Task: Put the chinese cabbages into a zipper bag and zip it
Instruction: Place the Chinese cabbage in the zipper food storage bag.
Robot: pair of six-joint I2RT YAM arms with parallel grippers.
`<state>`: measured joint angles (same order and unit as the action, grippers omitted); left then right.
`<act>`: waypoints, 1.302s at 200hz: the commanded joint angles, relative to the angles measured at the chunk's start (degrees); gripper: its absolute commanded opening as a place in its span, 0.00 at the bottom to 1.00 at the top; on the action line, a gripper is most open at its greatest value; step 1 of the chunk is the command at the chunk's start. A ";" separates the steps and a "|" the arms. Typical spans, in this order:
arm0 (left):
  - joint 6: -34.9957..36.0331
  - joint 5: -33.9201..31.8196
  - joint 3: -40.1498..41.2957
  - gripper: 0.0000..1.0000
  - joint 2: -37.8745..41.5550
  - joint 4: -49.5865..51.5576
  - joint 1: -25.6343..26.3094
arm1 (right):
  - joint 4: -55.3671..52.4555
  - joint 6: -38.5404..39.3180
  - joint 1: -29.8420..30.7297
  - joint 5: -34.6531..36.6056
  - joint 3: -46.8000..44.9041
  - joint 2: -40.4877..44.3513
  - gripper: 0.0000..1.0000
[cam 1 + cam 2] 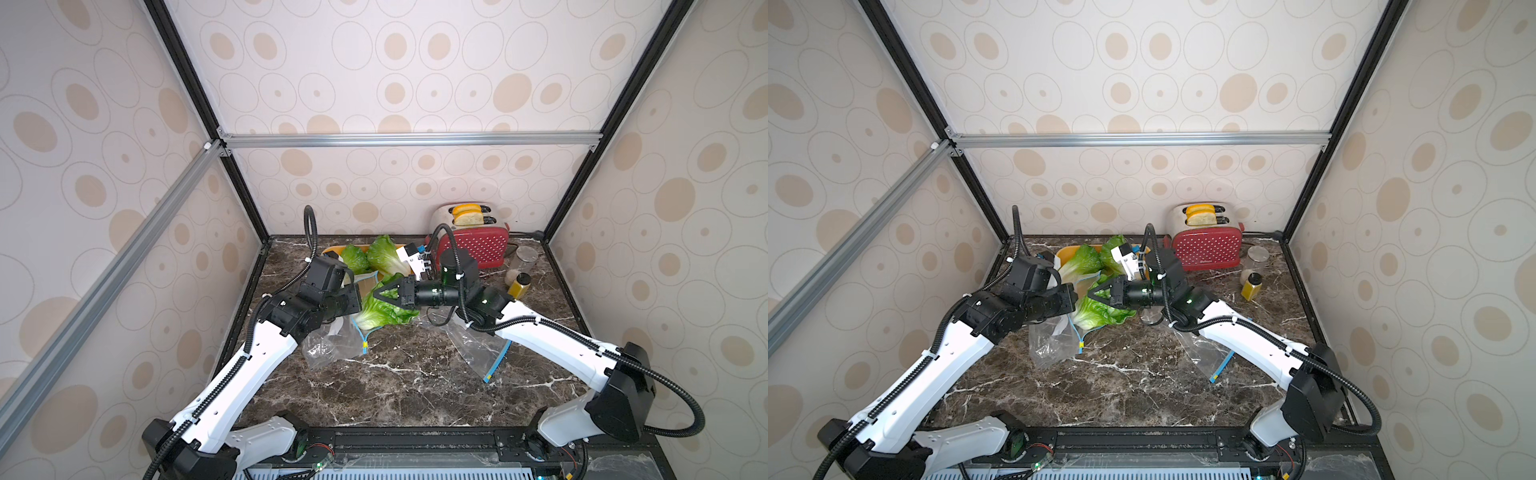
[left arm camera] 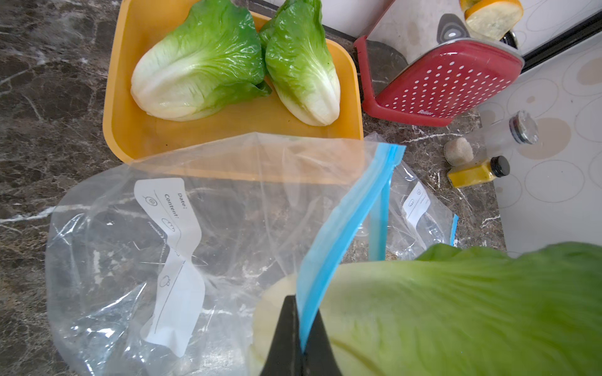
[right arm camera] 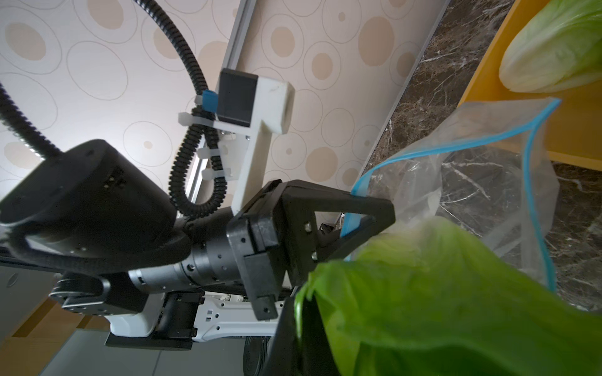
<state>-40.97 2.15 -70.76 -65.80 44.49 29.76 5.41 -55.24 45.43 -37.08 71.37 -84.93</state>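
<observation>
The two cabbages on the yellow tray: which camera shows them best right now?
The left wrist view: the two cabbages lie large and unblocked, side by side on the yellow tray. Both top views show them small, partly hidden behind the arms. The right wrist view catches only part of one at its edge.

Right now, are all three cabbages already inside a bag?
No, one cabbage and a second cabbage lie on the orange tray.

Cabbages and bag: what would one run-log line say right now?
left gripper: shut on rim of zipper bag | right gripper: shut on cabbage at bag mouth | tray: holds two cabbages
</observation>
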 commanded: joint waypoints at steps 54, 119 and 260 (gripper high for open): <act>-4.36 6.96 -3.37 0.00 1.11 -7.19 1.27 | 0.19 1.93 1.20 3.36 2.46 -3.01 0.00; -5.27 2.45 -3.07 0.00 3.47 -6.30 1.25 | -3.21 5.68 1.19 4.84 2.60 -3.37 0.27; -9.34 -2.29 0.21 0.00 7.72 -7.68 -0.49 | -36.81 15.61 -6.07 18.52 4.18 11.60 0.68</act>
<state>-48.23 0.73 -70.83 -59.44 38.26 29.56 -20.14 -41.87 42.74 -27.31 79.22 -75.35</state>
